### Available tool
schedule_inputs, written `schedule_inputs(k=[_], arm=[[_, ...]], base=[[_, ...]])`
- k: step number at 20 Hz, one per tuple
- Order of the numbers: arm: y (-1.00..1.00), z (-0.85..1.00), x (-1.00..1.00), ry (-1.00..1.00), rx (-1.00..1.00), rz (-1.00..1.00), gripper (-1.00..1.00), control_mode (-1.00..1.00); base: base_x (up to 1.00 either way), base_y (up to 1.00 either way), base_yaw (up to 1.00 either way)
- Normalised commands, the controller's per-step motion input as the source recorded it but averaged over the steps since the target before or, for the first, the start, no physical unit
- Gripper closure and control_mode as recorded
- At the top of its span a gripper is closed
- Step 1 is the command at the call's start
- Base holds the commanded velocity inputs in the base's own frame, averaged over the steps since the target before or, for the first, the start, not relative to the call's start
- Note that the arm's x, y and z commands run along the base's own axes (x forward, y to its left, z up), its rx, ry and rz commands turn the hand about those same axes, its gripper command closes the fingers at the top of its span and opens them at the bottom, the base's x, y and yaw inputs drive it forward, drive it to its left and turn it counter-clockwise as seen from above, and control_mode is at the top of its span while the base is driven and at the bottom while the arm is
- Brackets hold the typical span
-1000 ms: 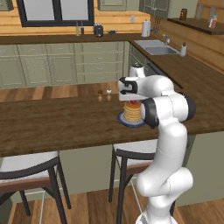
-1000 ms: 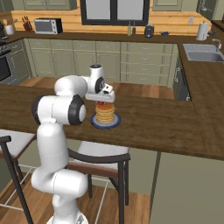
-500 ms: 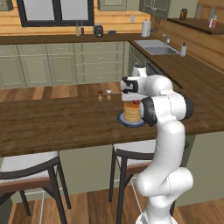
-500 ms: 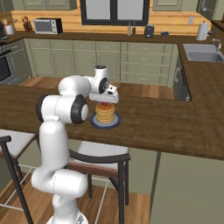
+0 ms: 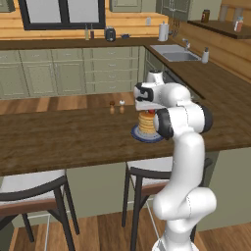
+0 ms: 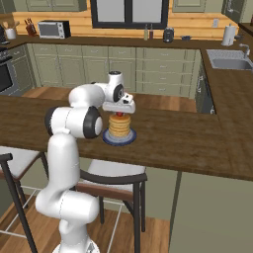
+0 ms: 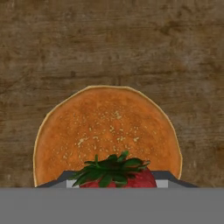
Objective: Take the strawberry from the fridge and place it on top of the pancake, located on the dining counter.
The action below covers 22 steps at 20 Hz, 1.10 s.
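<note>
A stack of golden pancakes (image 5: 146, 122) sits on a dark blue plate (image 5: 147, 137) on the brown dining counter (image 5: 73, 139). My gripper (image 5: 150, 111) hangs just above the stack, shut on the strawberry (image 5: 152, 112). In the right base view the gripper (image 6: 120, 113) is directly over the pancake (image 6: 119, 126). The hand view looks straight down: the red strawberry (image 7: 120, 179) with green leaves sits between the fingers, over the near edge of the round pancake (image 7: 107, 127). The fridge is out of view.
Two small shakers (image 5: 116, 107) stand on the counter behind the plate. Grey-seated stools (image 5: 29, 188) are tucked under the near edge. The sink (image 5: 179, 55) and olive cabinets (image 6: 74, 69) lie beyond, and the counter (image 6: 197, 143) runs on to the right.
The hand has edged slightly sideways over the pancake stack, still holding the strawberry. Nothing else has moved.
</note>
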Motion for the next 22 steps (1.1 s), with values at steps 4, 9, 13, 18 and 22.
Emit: schedule_inputs(k=[4, 9, 13, 18, 22], arm=[[0.0, -0.19, -0.06, 0.07, 0.0, 0.0, 1.0, -1.0], [0.06, -0.24, -0.28, 0.07, 0.0, -0.03, 1.0, -1.0], [0.23, -0.26, -0.17, 0.05, 0.0, -0.03, 1.0, -1.0], [0.12, -0.08, 0.0, 0.0, 0.0, 0.0, -1.0, -1.0], [0.0, 0.0, 0.0, -0.04, 0.0, 0.0, -1.0, -1.0]], base=[[0.0, 0.0, 0.0], [0.0, 0.0, 0.0], [0.0, 0.0, 0.0], [0.0, 0.0, 0.0], [0.0, 0.0, 0.0]])
